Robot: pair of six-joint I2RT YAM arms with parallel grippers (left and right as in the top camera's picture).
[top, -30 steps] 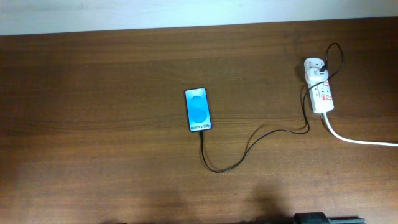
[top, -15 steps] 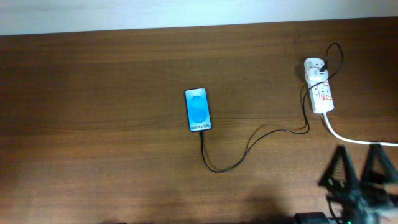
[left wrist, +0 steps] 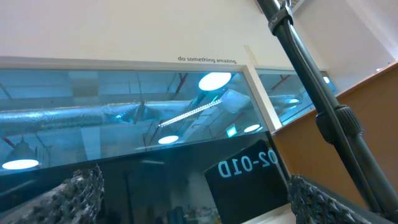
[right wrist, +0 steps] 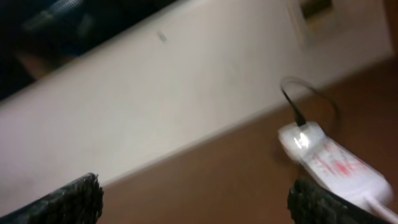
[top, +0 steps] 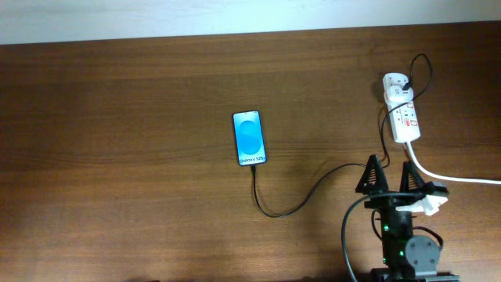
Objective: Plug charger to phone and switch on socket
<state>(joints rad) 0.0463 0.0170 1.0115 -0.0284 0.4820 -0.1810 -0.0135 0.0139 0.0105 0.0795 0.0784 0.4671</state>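
Your phone (top: 249,139) lay near the middle of the table (top: 117,157), screen lit. The charger (top: 311,186) ran from its 6 o'clock end in a loop out to the socket (top: 404,117) at 2 o'clock. The tip met the phone's edge, but from overhead you could not tell whether it was fully seated.

The right arm (top: 395,227) stood at 5 o'clock. The right jaws were spread wide and empty, pointing toward 12 o'clock at the socket, which showed blurred in the right wrist view (right wrist: 333,163). The left jaws were also spread and held nothing. Their camera saw only a window and ceiling lights, and that arm was out of the overhead view.

By my reading, you were on the switching step. The next move called for carrying the right jaws on toward 12 o'clock until they were over the strip. There you would bring one fingertip down on the red-marked switch beside the plugged adapter (top: 396,84). The black cable passed just beside one finger and the white cord (top: 454,178) beside the other, so you needed height to avoid snagging either.
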